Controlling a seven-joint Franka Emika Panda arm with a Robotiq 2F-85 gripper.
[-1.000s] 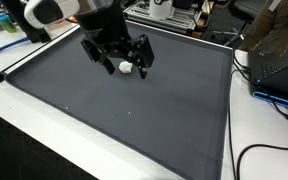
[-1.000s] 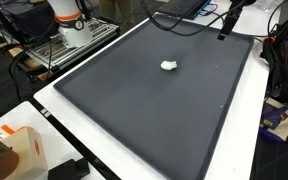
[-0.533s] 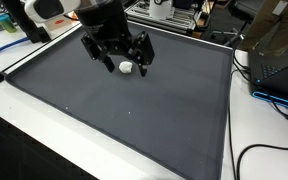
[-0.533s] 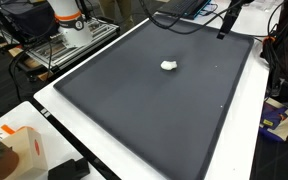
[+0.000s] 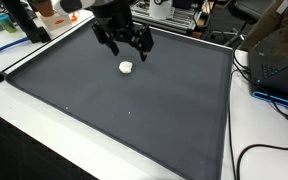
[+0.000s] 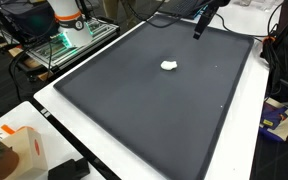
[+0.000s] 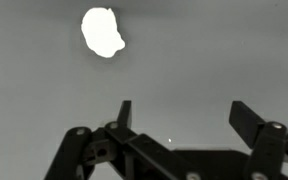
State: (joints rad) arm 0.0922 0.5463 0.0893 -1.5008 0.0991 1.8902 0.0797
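A small white lump (image 5: 126,67) lies on the dark grey mat (image 5: 134,110); it shows in both exterior views (image 6: 169,66) and at the upper left of the wrist view (image 7: 103,31). My gripper (image 5: 126,42) hangs open and empty above the mat, raised and to one side of the lump, not touching it. In the wrist view the gripper (image 7: 183,112) has its two fingers spread wide with only bare mat between them. In an exterior view only a dark part of the arm (image 6: 202,18) shows at the top edge.
The mat lies on a white table (image 5: 24,140). Cables and a blue device (image 5: 274,85) lie at one side. A robot base (image 6: 72,25) and rack stand beyond the mat. An orange-and-white box (image 6: 19,150) sits near the table corner.
The gripper has moved closer to the white lump, which stays in place on the mat. The jaws have stayed open.
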